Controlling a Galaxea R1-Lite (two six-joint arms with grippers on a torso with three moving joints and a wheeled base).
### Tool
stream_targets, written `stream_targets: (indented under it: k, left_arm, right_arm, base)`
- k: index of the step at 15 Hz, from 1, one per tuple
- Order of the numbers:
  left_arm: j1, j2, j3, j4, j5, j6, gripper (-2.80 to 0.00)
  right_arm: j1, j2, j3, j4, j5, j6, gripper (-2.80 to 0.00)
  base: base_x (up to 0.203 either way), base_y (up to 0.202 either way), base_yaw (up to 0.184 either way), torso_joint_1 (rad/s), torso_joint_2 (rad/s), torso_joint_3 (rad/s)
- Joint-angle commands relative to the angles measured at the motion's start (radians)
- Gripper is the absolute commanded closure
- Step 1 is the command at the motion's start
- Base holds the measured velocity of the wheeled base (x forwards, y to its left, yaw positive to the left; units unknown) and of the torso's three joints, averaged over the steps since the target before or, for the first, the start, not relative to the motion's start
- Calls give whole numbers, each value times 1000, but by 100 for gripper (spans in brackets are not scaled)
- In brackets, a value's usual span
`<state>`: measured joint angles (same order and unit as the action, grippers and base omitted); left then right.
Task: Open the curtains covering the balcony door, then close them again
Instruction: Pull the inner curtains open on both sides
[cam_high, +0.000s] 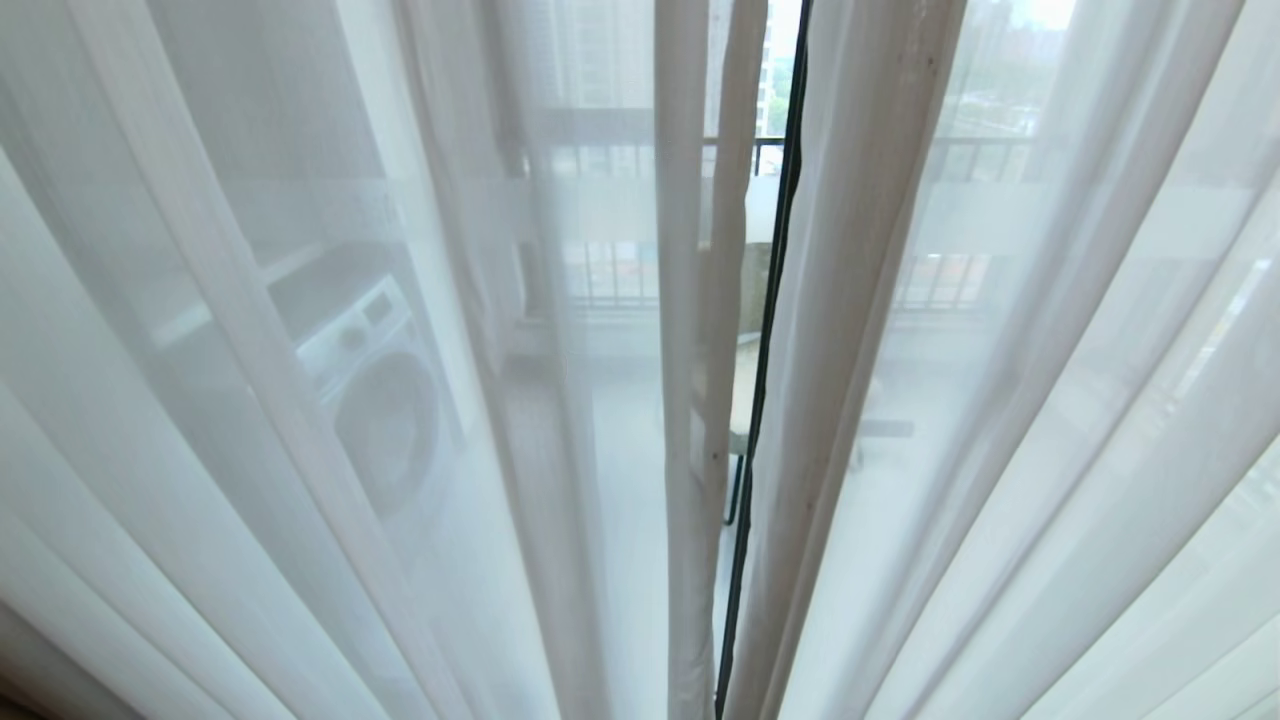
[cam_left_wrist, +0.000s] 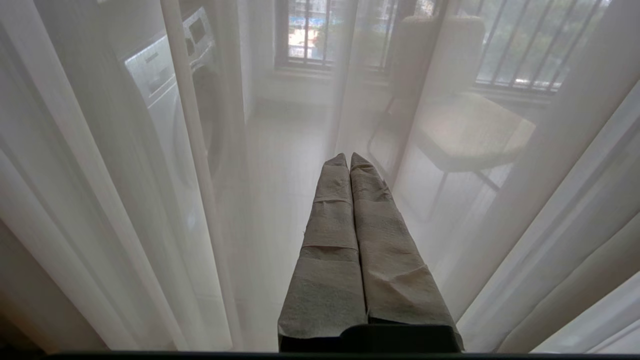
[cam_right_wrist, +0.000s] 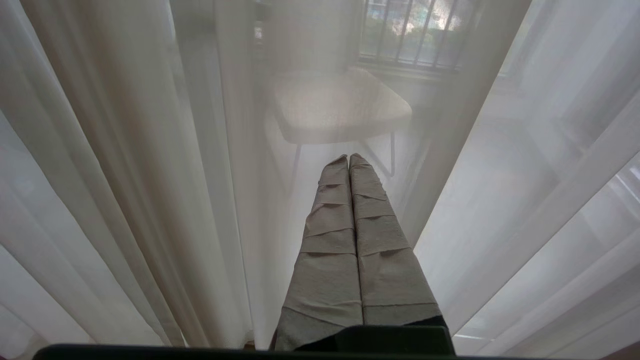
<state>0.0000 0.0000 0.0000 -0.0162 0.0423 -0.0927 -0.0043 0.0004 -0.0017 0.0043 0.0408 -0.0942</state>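
So the whole view is basically filled by the curtains (cam_high: 300, 400), the thin white sheers, hanging in long pleats from top to bottom and covering almost everything ahead. The two panels are meeting near the middle of the head view, leaving just a narrow slit between their edges. Through that slit a strip of the balcony door (cam_high: 770, 330) is showing, a thin black vertical frame line with clear glass beside it. The door is sitting right behind the fabric, and its frosted band is coming through the sheers as a pale horizontal stripe.

Behind the sheers, blurred by the cloth, a front-loading washing machine (cam_high: 375, 390) is sitting over on the left side of the balcony. A chair (cam_left_wrist: 467, 132) with a pale seat and thin dark legs is standing further right, in front of a barred railing (cam_high: 985, 150) with buildings and greenery beyond it.

Neither arm is showing in the head view. In the wrist views, the left gripper (cam_left_wrist: 349, 159) and the right gripper (cam_right_wrist: 348, 159) are both pointing at the sheers, just short of the fabric as far as I can tell. Both have their taped fingers pressed flat together, clenched on nothing.
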Motion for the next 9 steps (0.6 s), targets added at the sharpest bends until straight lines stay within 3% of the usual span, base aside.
stream_targets:
  k: [1, 9]
  left_arm:
    - [0, 2, 0, -1, 1, -1, 0]
    - [0, 1, 0, -1, 2, -1, 0]
  right_arm:
    - [0, 0, 0, 0, -1, -1, 0]
    - [0, 0, 0, 0, 1, -1, 0]
  base:
    - [0, 0, 0, 0, 0, 0]
    - [0, 0, 0, 0, 0, 0]
